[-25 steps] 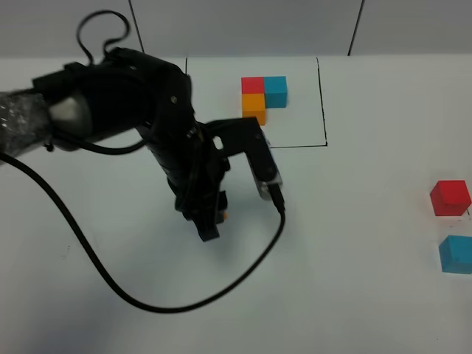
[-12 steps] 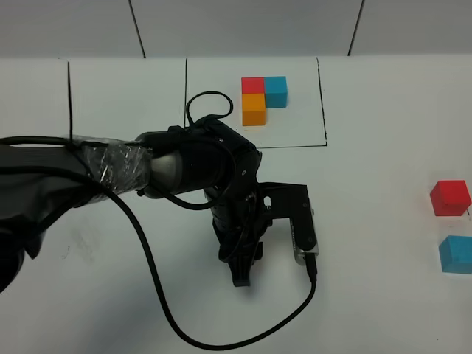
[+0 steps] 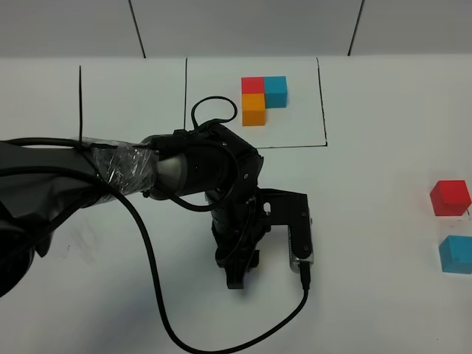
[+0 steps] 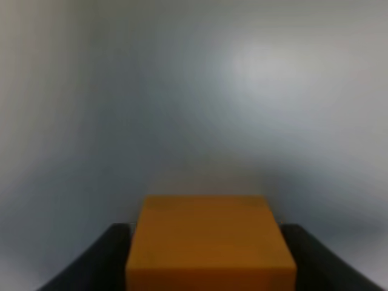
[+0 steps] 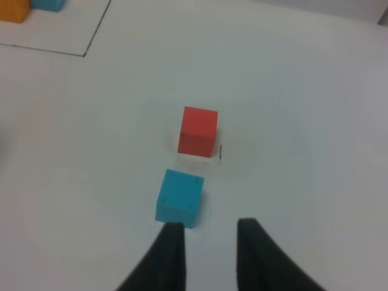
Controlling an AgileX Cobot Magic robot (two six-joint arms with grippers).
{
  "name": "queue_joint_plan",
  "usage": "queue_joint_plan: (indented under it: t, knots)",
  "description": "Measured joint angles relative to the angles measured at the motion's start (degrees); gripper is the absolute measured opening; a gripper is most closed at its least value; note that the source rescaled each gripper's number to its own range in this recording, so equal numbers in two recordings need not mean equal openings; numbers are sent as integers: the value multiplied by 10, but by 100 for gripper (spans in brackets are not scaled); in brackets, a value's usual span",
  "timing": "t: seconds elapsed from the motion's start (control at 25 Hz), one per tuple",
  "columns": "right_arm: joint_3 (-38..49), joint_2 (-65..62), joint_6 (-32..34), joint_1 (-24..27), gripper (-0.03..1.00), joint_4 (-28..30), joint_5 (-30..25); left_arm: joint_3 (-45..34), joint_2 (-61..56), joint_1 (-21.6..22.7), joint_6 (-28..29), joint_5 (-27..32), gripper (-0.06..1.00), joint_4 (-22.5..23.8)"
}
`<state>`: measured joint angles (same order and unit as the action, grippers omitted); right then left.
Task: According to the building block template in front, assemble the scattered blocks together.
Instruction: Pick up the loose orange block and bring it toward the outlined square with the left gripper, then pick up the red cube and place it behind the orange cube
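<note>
The template stands at the back inside a black-lined rectangle: a red block (image 3: 252, 85), a blue block (image 3: 276, 91) and an orange block (image 3: 254, 109). My left gripper (image 3: 236, 277) points down at the table's middle; the arm hides what it holds in the high view. In the left wrist view it (image 4: 209, 264) is shut on a loose orange block (image 4: 209, 233). A loose red block (image 3: 450, 197) and a loose blue block (image 3: 456, 254) lie at the far right. My right gripper (image 5: 209, 236) is open and empty, just short of that blue block (image 5: 180, 197), with the red one (image 5: 198, 130) beyond.
A black cable (image 3: 158, 317) loops from the left arm across the front of the table. The black outline (image 3: 322, 103) frames the template; another black line (image 3: 80, 96) runs at the back left. The left wrist camera housing (image 3: 299, 236) juts out to the gripper's right.
My left arm has moved to the right and toward the table's front with the orange block, and is still moving. The loose red and blue blocks have not moved.
</note>
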<state>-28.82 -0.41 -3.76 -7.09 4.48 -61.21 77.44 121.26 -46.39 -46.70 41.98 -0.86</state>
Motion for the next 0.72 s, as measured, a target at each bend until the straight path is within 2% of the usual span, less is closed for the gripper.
queue_joint_plan:
  t: [0.08,0.12,0.2,0.36,0.52,0.72]
  knots:
    - [0,0,0,0,0,0,0,6,-6,0,1,8,70,9]
    - [0,0,0,0,0,0,0,12,-12,0,3,12,85,12]
    - [0,0,0,0,0,0,0,24,-32,0,8,23,97,15]
    - [0,0,0,0,0,0,0,46,-100,-1,20,50,100,17]
    - [0,0,0,0,0,0,0,48,-190,-1,71,84,93,39]
    - [0,0,0,0,0,0,0,50,-293,-1,128,207,77,87]
